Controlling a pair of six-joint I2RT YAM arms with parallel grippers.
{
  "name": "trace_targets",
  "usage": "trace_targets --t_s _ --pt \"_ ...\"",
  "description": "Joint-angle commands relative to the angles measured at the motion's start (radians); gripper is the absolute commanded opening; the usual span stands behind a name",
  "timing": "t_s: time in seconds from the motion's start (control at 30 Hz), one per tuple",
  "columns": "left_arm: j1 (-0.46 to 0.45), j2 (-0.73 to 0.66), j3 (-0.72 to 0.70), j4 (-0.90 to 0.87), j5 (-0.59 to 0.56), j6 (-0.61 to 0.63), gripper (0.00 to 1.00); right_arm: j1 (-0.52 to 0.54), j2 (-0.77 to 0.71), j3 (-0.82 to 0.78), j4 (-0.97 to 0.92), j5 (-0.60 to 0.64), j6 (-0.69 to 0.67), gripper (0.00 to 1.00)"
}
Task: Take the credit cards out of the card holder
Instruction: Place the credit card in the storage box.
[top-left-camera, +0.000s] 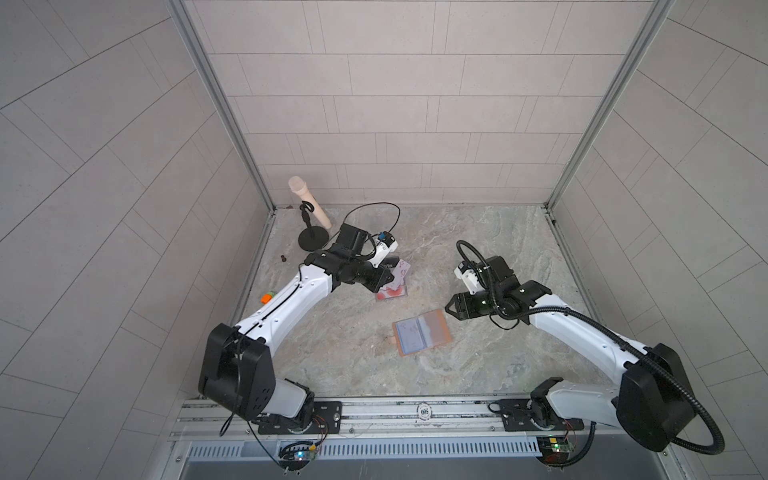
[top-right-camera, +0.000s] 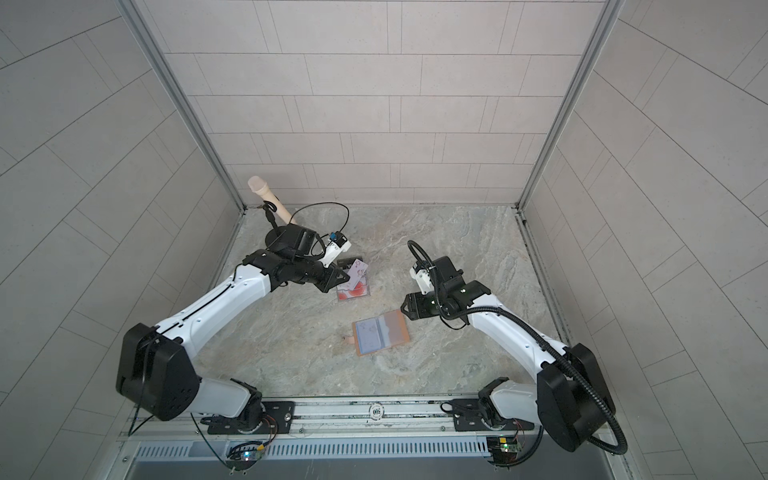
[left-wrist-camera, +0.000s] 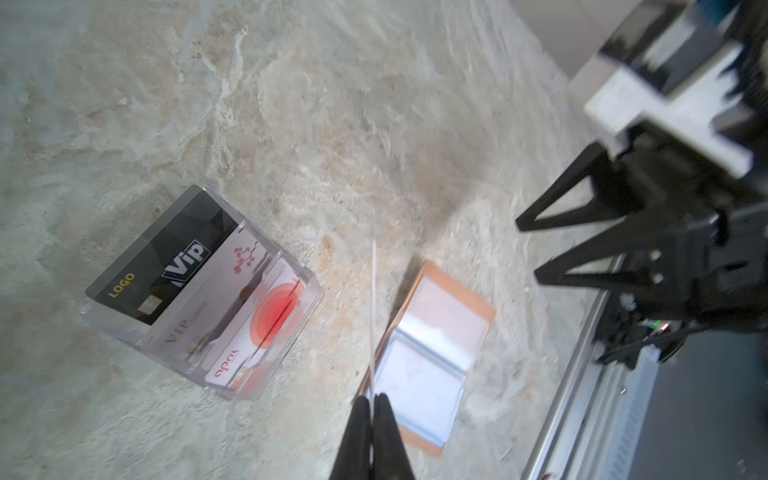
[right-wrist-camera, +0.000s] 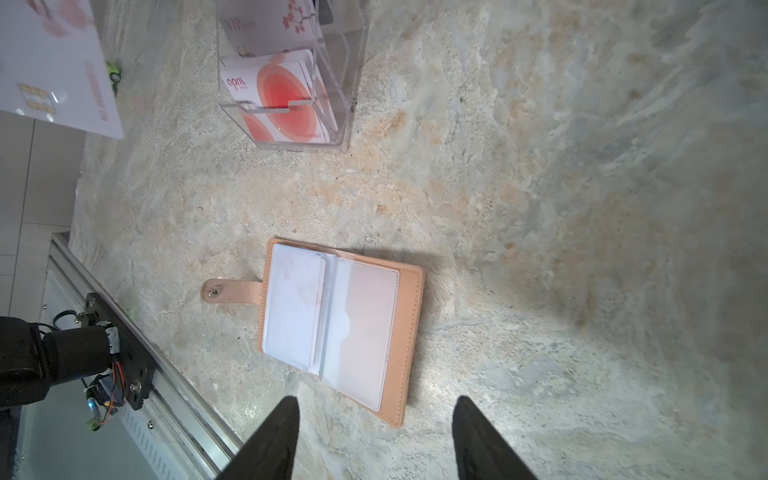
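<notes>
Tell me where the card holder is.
The card holder lies open mid-table in both top views, beside the right gripper, nearer the rail than the clear card box.

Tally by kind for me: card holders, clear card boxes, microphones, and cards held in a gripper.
Card holder: 1
Clear card box: 1
Microphone: 1
Card in left gripper: 1
Total: 4

Card holder (right-wrist-camera: 409, 332) matt grained leather-look, frosted plastic sleeves (right-wrist-camera: 365, 324); box (right-wrist-camera: 351, 83) clear glossy plastic; tabletop (right-wrist-camera: 540, 208) matt stone-look.
</notes>
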Motion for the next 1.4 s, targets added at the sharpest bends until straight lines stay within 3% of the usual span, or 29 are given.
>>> trace_targets --t_s 0.0,0.23,0.63,0.83,1.37 --pt "0.000 -0.002 0.065 -0.169 -0.086 0.295 0.01 0.005 0.018 0.045 -0.073 0.069 -0.060 0.63" --pt "0.003 0.075 0.141 -0.238 -0.229 0.578 0.04 0.008 0.081 0.064 -0.078 0.082 -0.066 0.63" --pt "0.004 0.280 0.331 -0.290 -0.309 0.811 0.02 0.014 0.040 0.046 -0.082 0.094 -0.076 0.63" --pt "0.004 0.380 0.419 -0.352 -0.329 0.856 0.01 0.014 0.029 0.038 -0.073 0.078 -0.079 0.62" --pt "0.003 0.463 0.420 -0.274 -0.362 0.857 0.02 0.015 -0.006 0.019 -0.052 0.047 -0.081 0.62"
